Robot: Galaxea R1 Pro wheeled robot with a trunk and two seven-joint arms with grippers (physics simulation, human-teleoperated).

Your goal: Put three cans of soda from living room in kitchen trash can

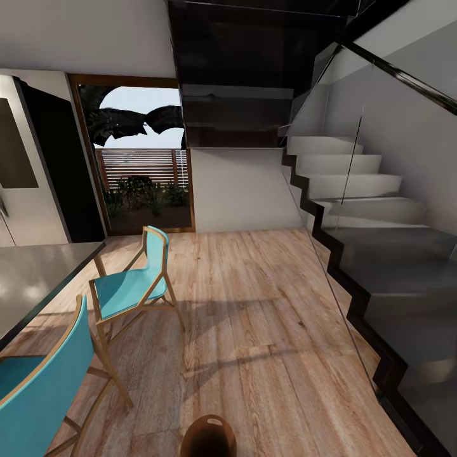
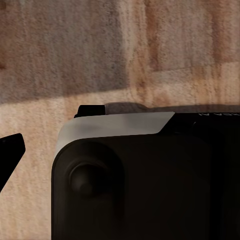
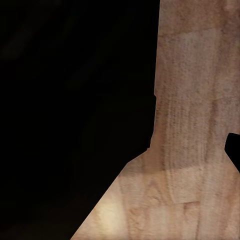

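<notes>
Evidently the robot is between rooms here, and by my reading this is a travelling step rather than a grasp or a drop. Going left to right in the head view: a grey-topped table (image 1: 38,279) sits at the far left with two turquoise chairs (image 1: 130,289) drawn up beside it, a tall dark fridge (image 1: 60,171) and a wood-framed glass door (image 1: 143,158) behind them. Open wood floor (image 1: 254,330) runs through the middle, and a glass-sided staircase (image 1: 374,254) climbs on the right.

The trash can (image 1: 208,438) stands at the bottom edge of that view, close in front of the robot's base, its coppery rim and slot handle facing up. No soda can appears anywhere.

Both wrist views look down at floorboards past dark robot bodywork. A black fingertip (image 2: 11,150) juts in on the left arm's picture, and another (image 3: 234,150) on the right arm's, but each shows one finger alone, so I cannot tell whether either gripper is spread or closed, or carrying anything.

Next, I judge, the base must turn away from the kitchen and head for the living room to find the cans.
</notes>
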